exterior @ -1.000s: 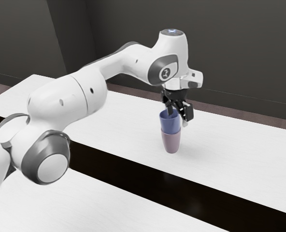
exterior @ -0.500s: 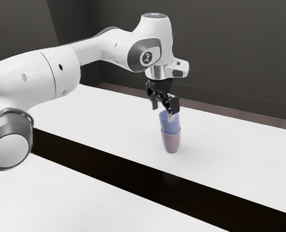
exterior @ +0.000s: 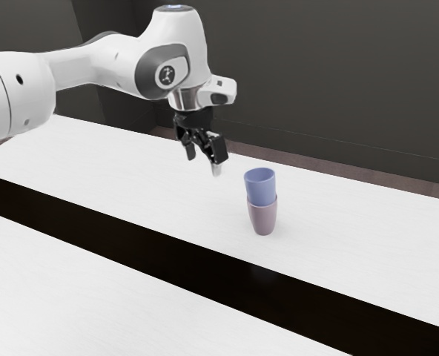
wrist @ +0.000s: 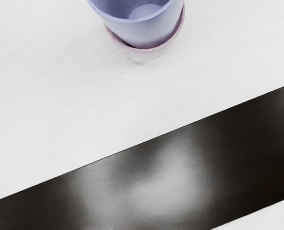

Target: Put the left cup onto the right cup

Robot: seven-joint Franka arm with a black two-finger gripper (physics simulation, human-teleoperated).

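On the table (exterior: 368, 230), blue cup (exterior: 259, 183) nests in pink cup (exterior: 264, 219); end effector (exterior: 207, 160) apart.

The exterior camera stands off to the side, raised, looking down across the white grained tabletop (exterior: 368, 237) from well back; the white jointed robot arm (exterior: 93, 59) enters from the exterior view's left; the wrist camera rides at the arm's tip, looking steeply down from nearer; both catch the blue tapered cup (exterior: 259, 184) nested in the pink tapered cup (exterior: 263, 216), and the glossy black band (exterior: 167, 252) beside them.
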